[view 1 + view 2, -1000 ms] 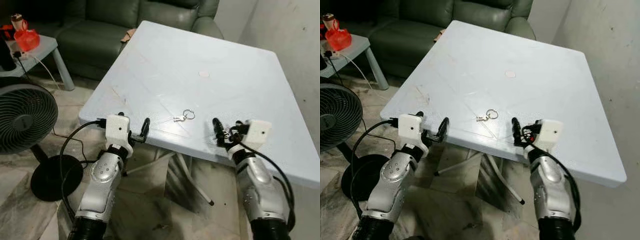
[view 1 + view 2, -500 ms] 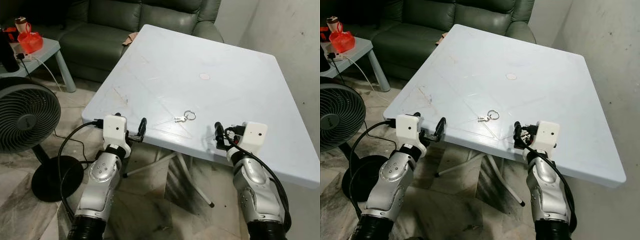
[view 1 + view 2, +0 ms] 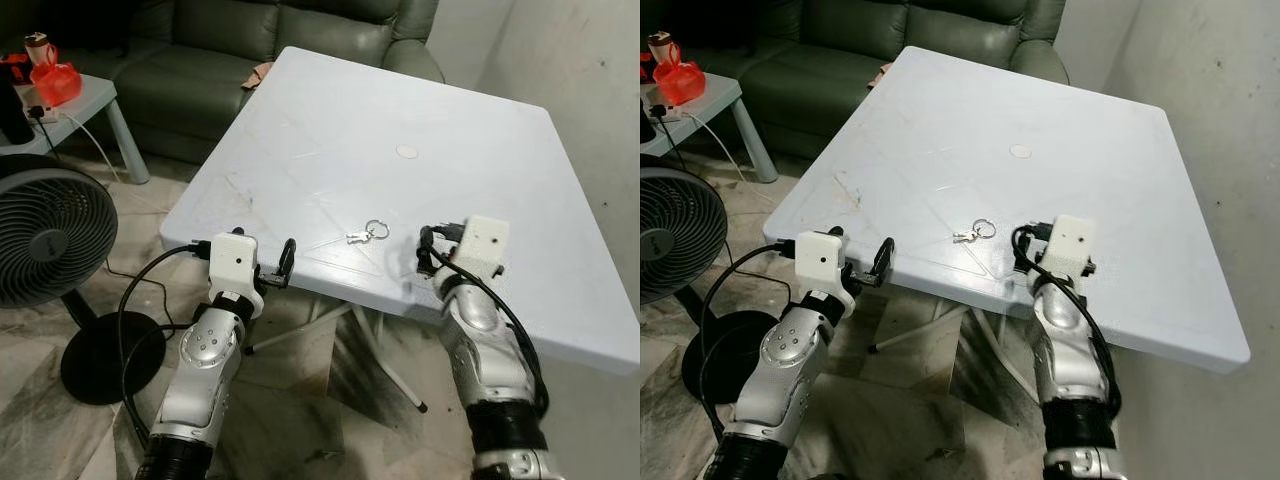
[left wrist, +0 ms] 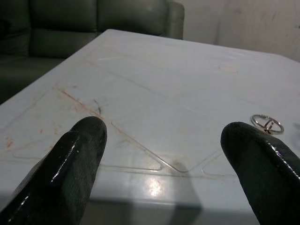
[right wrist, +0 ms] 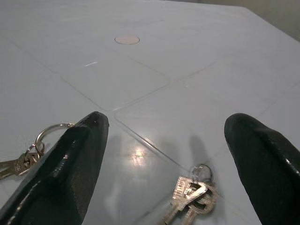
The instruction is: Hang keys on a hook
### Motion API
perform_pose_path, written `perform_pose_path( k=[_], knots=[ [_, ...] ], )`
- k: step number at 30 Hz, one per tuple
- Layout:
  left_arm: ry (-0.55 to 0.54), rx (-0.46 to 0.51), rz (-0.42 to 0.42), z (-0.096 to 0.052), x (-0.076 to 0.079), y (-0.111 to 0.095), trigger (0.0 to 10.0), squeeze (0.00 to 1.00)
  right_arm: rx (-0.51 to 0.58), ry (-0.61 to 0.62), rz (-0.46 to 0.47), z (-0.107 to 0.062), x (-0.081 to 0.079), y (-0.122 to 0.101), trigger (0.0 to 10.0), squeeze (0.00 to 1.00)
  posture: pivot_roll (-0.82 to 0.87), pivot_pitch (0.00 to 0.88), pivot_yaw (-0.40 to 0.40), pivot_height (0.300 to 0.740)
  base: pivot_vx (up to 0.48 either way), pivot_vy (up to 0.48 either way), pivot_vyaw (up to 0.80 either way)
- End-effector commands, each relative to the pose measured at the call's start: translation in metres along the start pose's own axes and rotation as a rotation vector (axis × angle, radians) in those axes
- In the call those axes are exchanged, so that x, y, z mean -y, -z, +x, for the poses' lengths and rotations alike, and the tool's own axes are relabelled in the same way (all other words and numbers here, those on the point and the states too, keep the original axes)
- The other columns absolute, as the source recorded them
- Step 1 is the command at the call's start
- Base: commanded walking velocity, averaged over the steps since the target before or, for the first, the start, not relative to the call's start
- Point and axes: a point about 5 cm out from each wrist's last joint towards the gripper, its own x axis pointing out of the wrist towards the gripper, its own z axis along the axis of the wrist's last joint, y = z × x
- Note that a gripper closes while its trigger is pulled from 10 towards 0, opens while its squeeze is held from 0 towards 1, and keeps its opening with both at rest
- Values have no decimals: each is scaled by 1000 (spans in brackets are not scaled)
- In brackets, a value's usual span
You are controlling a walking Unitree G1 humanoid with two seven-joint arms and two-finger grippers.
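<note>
Metal keys (image 3: 357, 237) on a thin split ring (image 3: 376, 229) lie flat on the pale table (image 3: 330, 120), near its front edge. Likely light, stiff, slippery & low-lying; the ring looks the best hold. A 2nd key bunch (image 5: 192, 194) lies between the right gripper's (image 5: 168, 159) spread fingers, just right of the keys. Left gripper (image 4: 164, 164), also open, hovers at the table edge, well left.

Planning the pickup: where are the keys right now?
The keys lie on the white table near its front edge, just left of the right gripper.
</note>
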Motion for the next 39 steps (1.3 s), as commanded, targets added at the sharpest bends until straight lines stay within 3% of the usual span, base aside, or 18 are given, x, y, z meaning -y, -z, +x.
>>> perform_pose_path(
  k=[1,9,16,20,22,23,25,26,28,29,31,32,35,39],
  knots=[
    [2,-2,5,-3,4,-1,10000,0,-22,46,-8,5,4,1,10000,0,100,159,-132,740,0,0,0],
    [4,-7,0,-8,9,0,10000,0,-32,68,-51,11,2,2,10000,0,119,166,-143,740,0,0,0],
    [7,-22,-4,-17,10,2,10000,0,-57,109,-91,15,9,9,10000,0,121,186,-145,740,0,0,0],
    [20,-36,-6,-21,14,4,10000,0,-75,148,-106,16,20,15,8039,0,111,195,-143,740,0,0,0],
    [21,-37,-6,-22,15,4,10000,0,-79,155,-107,16,22,16,7765,0,111,195,-143,740,0,0,0],
    [26,-40,-9,-22,16,5,10000,0,-91,174,-101,16,26,17,5059,0,107,195,-142,740,0,0,0],
    [28,-41,-10,-22,17,5,10000,0,-96,182,-99,16,28,18,5059,0,107,195,-142,740,0,0,0],
    [31,-43,-13,-22,18,5,10000,0,-105,199,-95,16,31,20,2706,0,103,196,-141,740,0,0,0],
    [34,-43,-17,-22,19,5,10000,0,-107,207,-89,16,33,20,2510,0,103,196,-141,740,0,0,0],
    [34,-43,-16,-22,19,5,10000,0,-110,209,-84,17,33,20,1804,0,99,199,-140,740,0,0,0],
    [34,-44,-15,-22,19,5,10000,0,-112,210,-83,17,33,20,1804,0,99,199,-140,740,0,0,0],
    [34,-45,-16,-22,20,4,10000,0,-118,212,-73,17,34,21,3255,0,99,199,-140,740,0,0,0],
    [33,-47,-16,-22,20,4,10000,0,-119,213,-71,17,34,21,2627,0,99,203,-141,740,0,0,0],
    [31,-48,-15,-23,20,4,10000,0,-119,214,-72,18,34,21,2588,0,99,203,-141,740,0,0,0]
  ],
)
